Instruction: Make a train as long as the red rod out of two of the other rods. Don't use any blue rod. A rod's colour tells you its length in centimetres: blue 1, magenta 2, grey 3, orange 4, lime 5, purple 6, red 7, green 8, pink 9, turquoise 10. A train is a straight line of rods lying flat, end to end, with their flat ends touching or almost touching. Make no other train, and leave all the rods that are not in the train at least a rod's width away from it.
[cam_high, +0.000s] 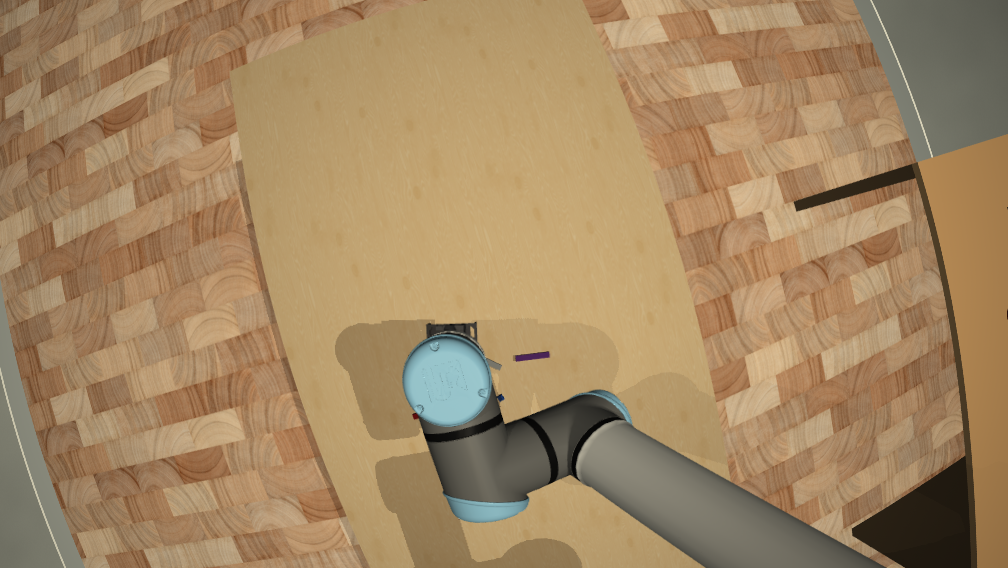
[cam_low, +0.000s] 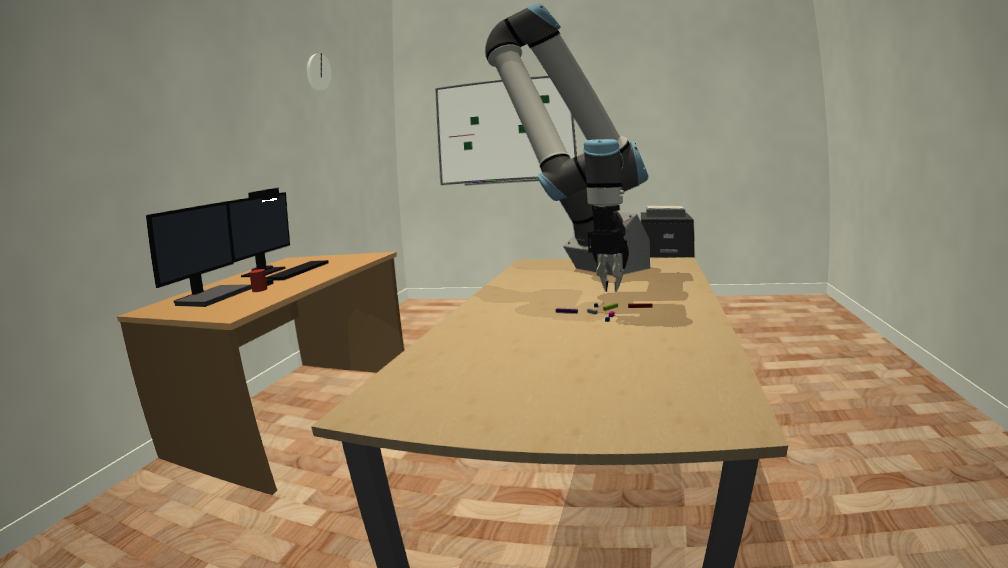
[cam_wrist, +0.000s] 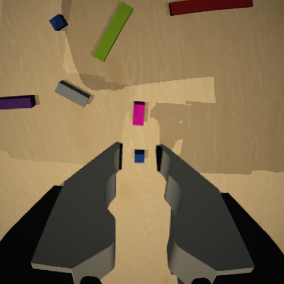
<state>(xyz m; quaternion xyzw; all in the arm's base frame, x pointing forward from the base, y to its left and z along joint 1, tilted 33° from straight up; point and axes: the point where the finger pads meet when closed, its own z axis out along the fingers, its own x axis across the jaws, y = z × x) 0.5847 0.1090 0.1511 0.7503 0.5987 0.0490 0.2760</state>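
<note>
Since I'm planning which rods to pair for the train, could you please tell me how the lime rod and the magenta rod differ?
The lime rod is clearly longer than the stubby magenta rod. In the wrist view, the lime rod lies slanted, while the magenta rod runs nearly straight up and down. Both lie flat on the table.

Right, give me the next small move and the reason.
I'd align the open gripper over the magenta rod, then lower it. That rod plus the lime makes the red rod's length, and in the wrist view the fingertips frame a forbidden blue one.
</note>
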